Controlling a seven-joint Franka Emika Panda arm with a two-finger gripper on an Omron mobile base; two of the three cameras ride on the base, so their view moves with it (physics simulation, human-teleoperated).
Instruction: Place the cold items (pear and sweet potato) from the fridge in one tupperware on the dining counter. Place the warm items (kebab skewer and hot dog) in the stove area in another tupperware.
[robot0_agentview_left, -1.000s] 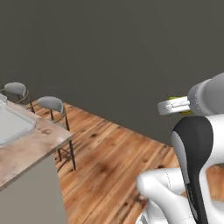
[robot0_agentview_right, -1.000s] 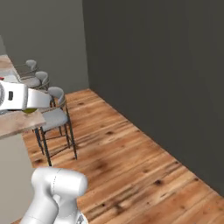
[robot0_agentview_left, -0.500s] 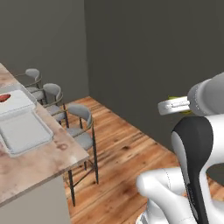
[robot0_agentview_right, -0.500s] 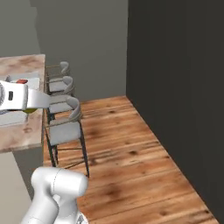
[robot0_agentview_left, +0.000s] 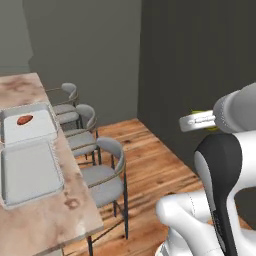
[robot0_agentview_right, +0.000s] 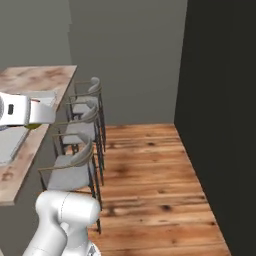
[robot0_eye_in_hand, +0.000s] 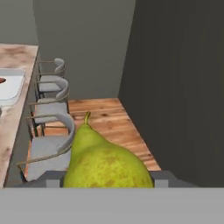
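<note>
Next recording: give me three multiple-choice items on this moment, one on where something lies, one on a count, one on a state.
1. Where does the reddish item lie?
A. On a chair seat
B. In the farther tupperware on the dining counter
C. On the wooden floor

2. How many chairs stand along the counter?
A. One
B. Three
C. Five

3. What is the gripper doing?
A. Closed on the pear
B. Open and empty
C. Closed on a hot dog

Answers: 1 B, the left base view shows it inside the farther white container. 2 B, three grey chairs line the counter's edge. 3 A, the hand view shows the yellow-green pear between the finger tips.
</note>
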